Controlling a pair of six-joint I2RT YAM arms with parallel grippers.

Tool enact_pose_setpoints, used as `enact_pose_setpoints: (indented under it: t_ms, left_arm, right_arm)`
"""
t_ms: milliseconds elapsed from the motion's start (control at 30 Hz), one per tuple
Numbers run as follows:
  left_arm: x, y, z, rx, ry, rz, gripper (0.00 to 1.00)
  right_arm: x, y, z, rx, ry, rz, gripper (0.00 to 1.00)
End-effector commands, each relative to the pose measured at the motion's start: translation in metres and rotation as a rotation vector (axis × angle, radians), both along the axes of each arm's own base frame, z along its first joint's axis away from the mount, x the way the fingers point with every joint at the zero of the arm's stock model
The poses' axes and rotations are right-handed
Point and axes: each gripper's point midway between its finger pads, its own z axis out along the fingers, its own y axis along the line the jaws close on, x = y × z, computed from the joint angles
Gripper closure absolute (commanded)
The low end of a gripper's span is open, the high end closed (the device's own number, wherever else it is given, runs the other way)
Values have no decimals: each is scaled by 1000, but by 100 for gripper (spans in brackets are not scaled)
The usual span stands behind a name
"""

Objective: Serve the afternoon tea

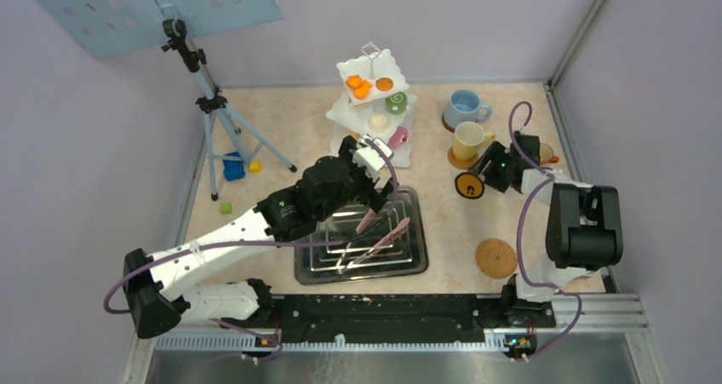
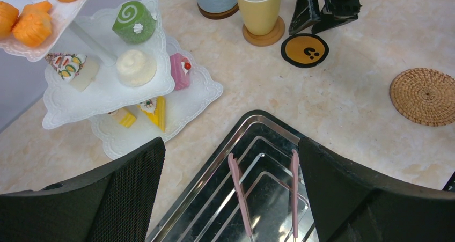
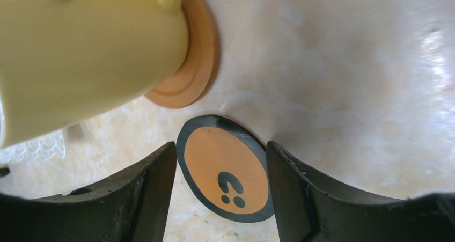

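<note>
Pastries (image 2: 132, 21) are sitting on the three-tier stand (image 2: 102, 92), blue mug (image 1: 464, 107) and yellow mug (image 1: 469, 140) standing far right; right pincer (image 3: 220, 148) is straddling an orange coaster (image 3: 225, 172) (gripping? cannot tell), left pincer (image 2: 230, 143) gaping; woven coaster (image 1: 496, 257) is lying bare.

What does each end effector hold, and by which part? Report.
Left end effector: nothing, jaws open. Right end effector: flanks the orange coaster at its edges; grip cannot be told.

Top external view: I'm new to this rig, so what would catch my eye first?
The white three-tier stand at the back centre, loaded with colourful pastries, stands out. In front of it pink tongs lie in a steel tray; the right pincer straddles an orange coaster beside the yellow mug.
</note>
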Motion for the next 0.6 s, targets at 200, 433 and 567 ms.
enact_pose_setpoints:
  t_ms: [200, 433, 567]
  left_arm:
    - [0, -8, 11, -54, -11, -13, 1]
    - [0, -6, 14, -59, -18, -10, 1]
    - [-1, -6, 15, -63, -18, -14, 1]
  right_arm:
    - [-2, -18, 45, -166, -84, 40, 35]
    - [26, -101, 107, -537, -62, -104, 28]
    - [49, -122, 104, -562, 0, -99, 32]
